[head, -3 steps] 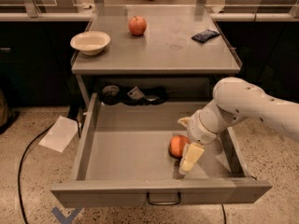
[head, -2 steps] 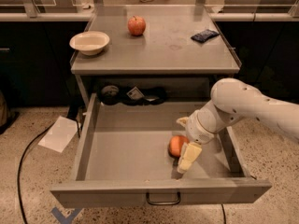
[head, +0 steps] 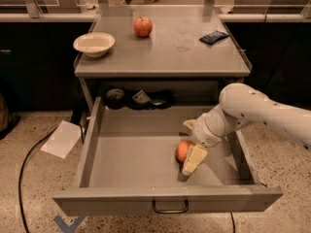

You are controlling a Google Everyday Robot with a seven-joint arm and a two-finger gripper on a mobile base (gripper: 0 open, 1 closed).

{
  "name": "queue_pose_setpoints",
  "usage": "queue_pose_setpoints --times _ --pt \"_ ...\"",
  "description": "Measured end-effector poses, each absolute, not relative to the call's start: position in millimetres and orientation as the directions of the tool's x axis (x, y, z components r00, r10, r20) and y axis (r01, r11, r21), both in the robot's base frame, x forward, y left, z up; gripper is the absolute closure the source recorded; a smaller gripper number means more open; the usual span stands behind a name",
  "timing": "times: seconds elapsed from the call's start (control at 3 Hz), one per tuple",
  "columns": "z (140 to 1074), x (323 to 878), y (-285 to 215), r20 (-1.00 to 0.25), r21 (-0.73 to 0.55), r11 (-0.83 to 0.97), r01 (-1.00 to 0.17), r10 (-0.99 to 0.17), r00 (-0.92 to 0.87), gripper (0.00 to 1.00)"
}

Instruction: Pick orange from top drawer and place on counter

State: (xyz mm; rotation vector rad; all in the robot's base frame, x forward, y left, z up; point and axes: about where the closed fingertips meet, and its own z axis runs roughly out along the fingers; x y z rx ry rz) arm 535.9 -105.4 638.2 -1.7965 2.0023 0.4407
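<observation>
The orange [head: 182,151] lies on the floor of the open top drawer [head: 131,149], right of centre and towards the front. My gripper [head: 187,147] reaches down into the drawer from the right on a white arm [head: 252,111]. Its cream fingers stand apart. The near finger [head: 194,159] lies against the orange's front right side and the far finger [head: 189,124] shows behind it. The orange still rests on the drawer floor. The counter [head: 180,52] is the grey table top above the drawer.
On the counter stand a white bowl [head: 94,44] at the left, a red apple [head: 143,26] at the back and a dark blue packet [head: 214,37] at the right. Dark items [head: 138,99] lie at the drawer's back. A white paper [head: 60,139] and a black cable [head: 29,159] are on the floor at the left.
The gripper has shifted slightly to the left, closer around the orange. The orange and the drawer have not moved.
</observation>
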Motion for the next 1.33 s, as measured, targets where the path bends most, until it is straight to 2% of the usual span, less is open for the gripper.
queue_pose_setpoints --times 0.67,1.0,1.33 --pt "628 541 -109 -0.505 -0.037 0.127 -0.991 -0.858 -0.091 0.0" --pt "613 527 -102 -0.511 0.013 0.105 -0.994 -0.854 -0.096 0.19" --pt "613 527 -102 -0.511 0.013 0.104 -0.994 -0.854 -0.097 0.42"
